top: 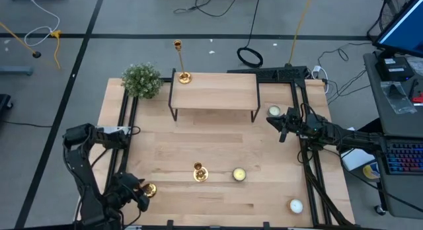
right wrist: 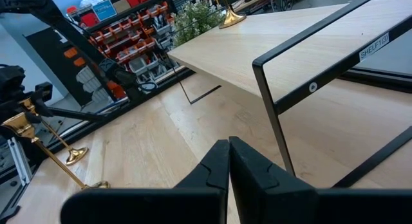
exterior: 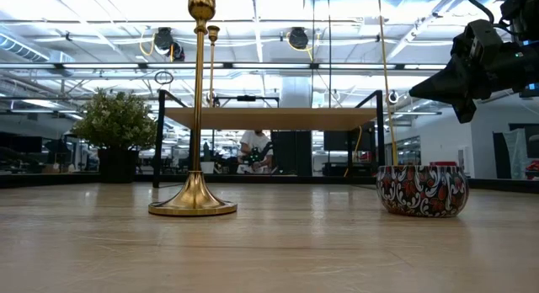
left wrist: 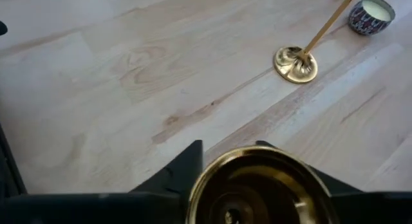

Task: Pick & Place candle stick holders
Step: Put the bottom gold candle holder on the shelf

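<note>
Pale wood worktop (top: 218,147) stretches under me. My left pincer (top: 135,190) sits at its near left corner, fingers closed partway around a brass candle stick holder (left wrist: 257,188), gripping its sides. Right of that, a second holder (top: 199,172) stands upright near the middle of the near edge, with a patterned candle tin (top: 239,174) just beside it. A third holder (top: 182,75) stands on the far shelf (top: 215,91), by the plant (top: 142,80). My right pincer (right wrist: 228,161) hovers shut and empty off the shelf's right end.

Two black jointed arms, each tool (right wrist: 228,161) ending in angular dark fingers.
</note>
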